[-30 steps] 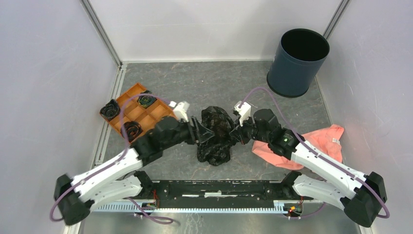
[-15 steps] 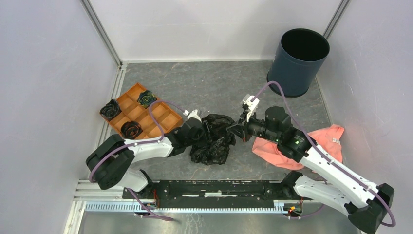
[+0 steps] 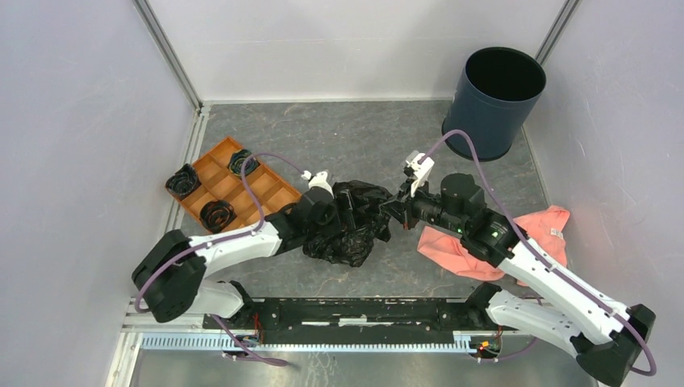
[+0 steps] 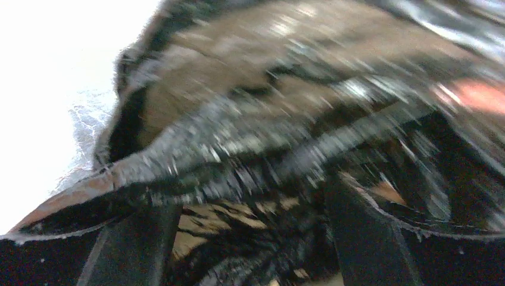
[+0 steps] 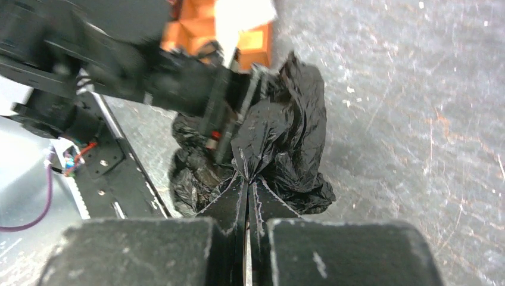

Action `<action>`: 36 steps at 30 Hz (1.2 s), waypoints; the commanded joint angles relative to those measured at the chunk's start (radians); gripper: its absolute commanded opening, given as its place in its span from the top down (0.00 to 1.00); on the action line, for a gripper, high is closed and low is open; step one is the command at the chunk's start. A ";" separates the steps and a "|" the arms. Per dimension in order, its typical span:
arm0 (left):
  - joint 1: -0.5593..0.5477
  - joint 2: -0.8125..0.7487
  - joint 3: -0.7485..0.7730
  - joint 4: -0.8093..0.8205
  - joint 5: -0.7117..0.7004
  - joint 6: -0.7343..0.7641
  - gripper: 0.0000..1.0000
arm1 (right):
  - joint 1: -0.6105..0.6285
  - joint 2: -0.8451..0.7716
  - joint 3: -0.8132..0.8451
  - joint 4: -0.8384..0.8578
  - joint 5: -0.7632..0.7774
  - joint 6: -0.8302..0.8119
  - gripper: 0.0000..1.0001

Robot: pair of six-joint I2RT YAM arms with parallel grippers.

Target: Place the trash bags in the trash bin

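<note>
A large crumpled black trash bag (image 3: 355, 234) lies on the grey floor between my two grippers. My left gripper (image 3: 345, 216) is pushed into its left side. In the blurred left wrist view its fingers (image 4: 134, 244) stand apart, with black film (image 4: 268, 119) between and over them. My right gripper (image 3: 393, 211) is shut on a pinch of the bag's right edge; the right wrist view shows the jaws (image 5: 247, 182) closed on the film (image 5: 292, 119). The navy trash bin (image 3: 494, 103) stands upright and open at the back right, well away from the bag.
An orange compartment tray (image 3: 266, 189) sits at the left with small black coils in and beside it. A pink cloth (image 3: 532, 230) lies under my right arm. Walls close in on three sides; a black rail runs along the near edge.
My left arm has folded back, its elbow swinging right and away from the near edge, with the gripper still in the bag. The bag has shifted slightly left and nearer. My right gripper has risen a little, still holding the bag's edge.
</note>
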State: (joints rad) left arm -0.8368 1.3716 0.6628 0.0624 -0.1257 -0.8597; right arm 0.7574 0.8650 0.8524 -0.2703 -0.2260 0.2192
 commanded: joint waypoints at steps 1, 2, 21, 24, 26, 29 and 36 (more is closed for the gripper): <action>0.002 -0.144 0.038 -0.080 0.060 0.130 0.06 | 0.000 0.048 -0.035 -0.040 0.121 -0.045 1.00; 0.002 -0.188 0.030 -0.103 0.075 0.142 0.04 | 0.000 0.051 -0.039 -0.060 0.160 -0.067 1.00; 0.133 -0.478 -0.094 -0.255 0.047 0.097 0.00 | -0.027 -0.027 -0.275 -0.126 0.420 -0.053 1.00; 0.193 -0.387 -0.114 -0.217 0.074 0.056 0.00 | -0.030 -0.017 -0.283 -0.115 0.393 -0.057 1.00; 0.200 -0.352 -0.135 -0.205 0.065 0.045 0.00 | -0.031 -0.026 -0.283 -0.102 0.370 -0.071 1.00; 0.200 -0.338 -0.198 -0.136 0.116 0.018 0.00 | -0.032 -0.038 -0.275 -0.092 0.354 -0.086 1.00; 0.200 -0.289 -0.280 0.043 0.276 -0.050 0.20 | -0.033 -0.007 -0.255 -0.052 0.268 -0.096 1.00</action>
State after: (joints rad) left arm -0.6388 1.0481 0.3798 -0.0605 0.0360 -0.8474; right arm 0.7284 0.8478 0.5613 -0.3916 0.1040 0.1368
